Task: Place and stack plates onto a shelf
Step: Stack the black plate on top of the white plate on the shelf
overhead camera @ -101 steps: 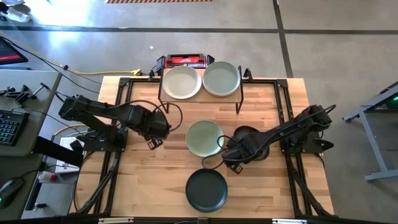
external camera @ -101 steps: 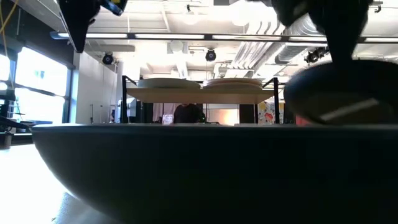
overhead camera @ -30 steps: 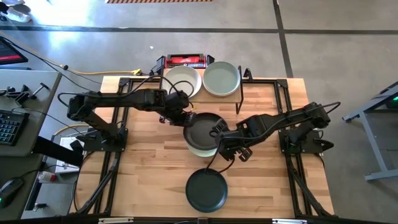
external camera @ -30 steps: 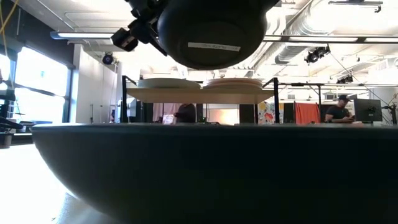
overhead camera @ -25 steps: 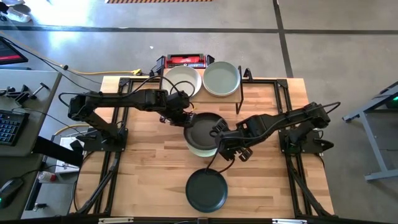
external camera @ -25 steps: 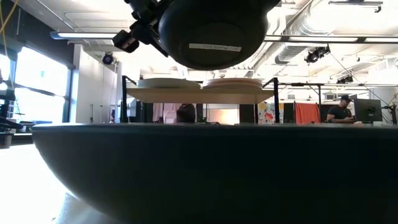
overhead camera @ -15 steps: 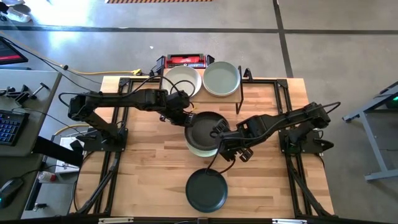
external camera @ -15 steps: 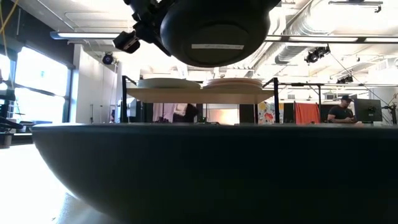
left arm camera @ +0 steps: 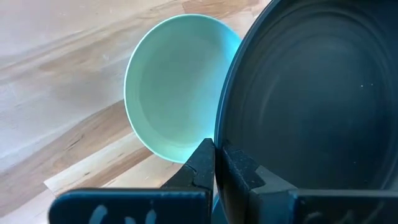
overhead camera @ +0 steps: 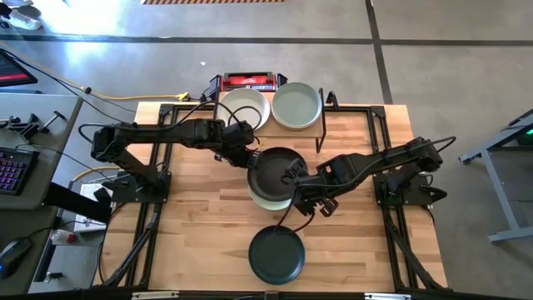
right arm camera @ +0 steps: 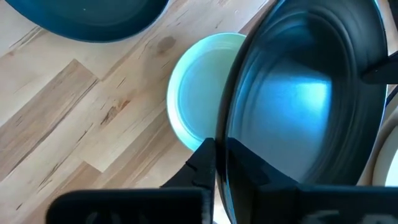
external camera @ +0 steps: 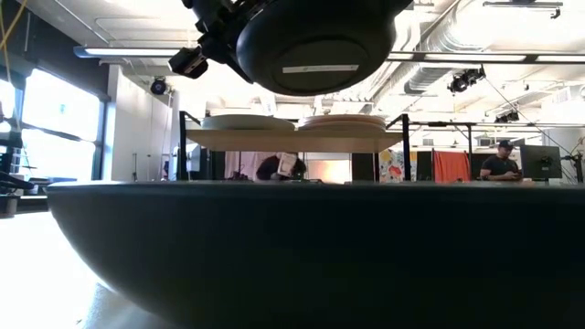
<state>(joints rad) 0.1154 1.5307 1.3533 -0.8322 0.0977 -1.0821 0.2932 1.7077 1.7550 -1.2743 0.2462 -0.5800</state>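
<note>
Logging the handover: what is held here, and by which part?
A black plate, raised over the green plate, gripped at opposite rims by the left gripper and right gripper.

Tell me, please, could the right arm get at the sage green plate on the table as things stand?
Probably not: the right claw is shut on the black plate, which hangs directly over the sage green plate; the left claw grips that black plate too.

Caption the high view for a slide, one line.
Both grippers, left gripper and right gripper, pinch opposite rims of a round matte black plate above a sage green plate on the wooden table.
</note>
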